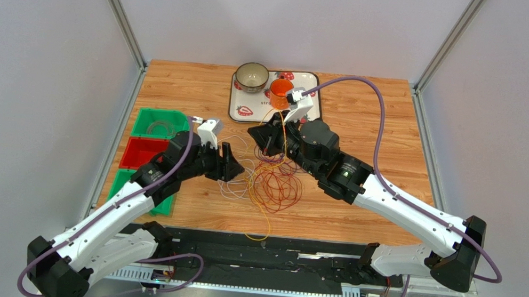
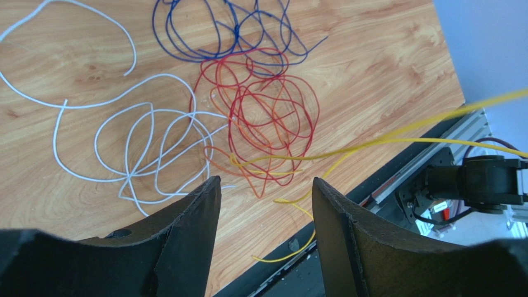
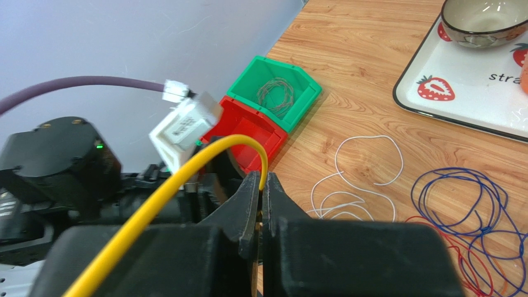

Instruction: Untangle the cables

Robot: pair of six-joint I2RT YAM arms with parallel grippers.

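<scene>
White arms point(image 1: 411, 211), black joints point(image 1: 317, 145), lilac hoses point(image 1: 380, 129), possibly a green lamp point(image 3: 97, 146).

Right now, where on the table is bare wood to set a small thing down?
Bare table lies at the far right, from the tray to the right edge, and at the far left, between the tray and the green bin. The middle is crowded with the cables, and a yellow cable runs toward the near edge.
</scene>
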